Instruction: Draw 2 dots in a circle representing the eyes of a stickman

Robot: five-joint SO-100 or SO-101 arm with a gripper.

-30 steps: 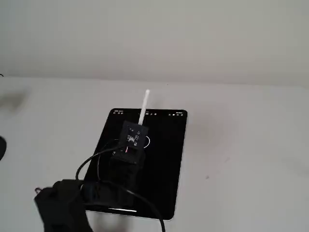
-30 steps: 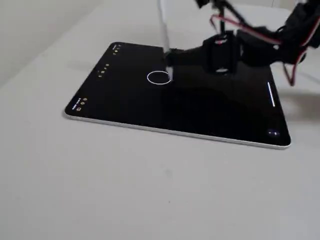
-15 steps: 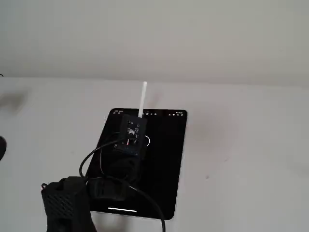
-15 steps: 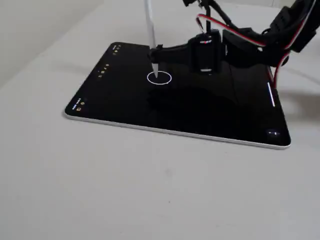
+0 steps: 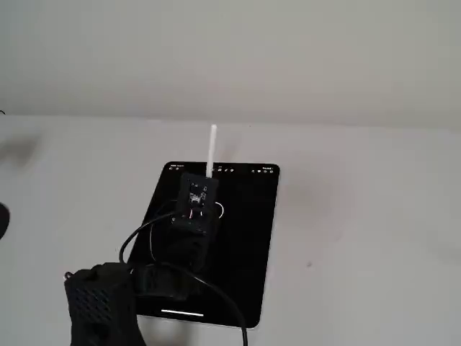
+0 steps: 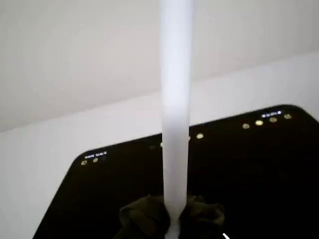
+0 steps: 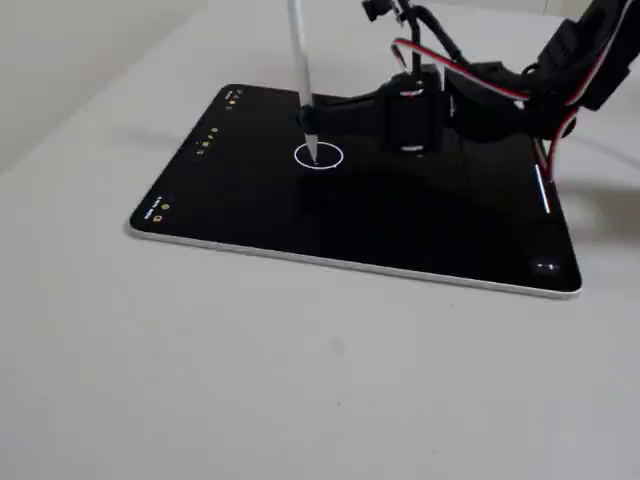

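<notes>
A black tablet lies on the white table; it also shows in the other fixed view and in the wrist view. A thin white circle is drawn on its screen; only an arc of it shows beside the arm. My gripper is shut on a white stylus held nearly upright, with its tip inside the circle at the screen. The stylus rises through the wrist view from my gripper. I see no dots in the circle; the stylus tip hides part of its inside.
Small toolbar icons run along the tablet's far edge. The arm's black body and cables hang over the tablet's near half. Red and white wires loop above the gripper. Bare white table surrounds the tablet.
</notes>
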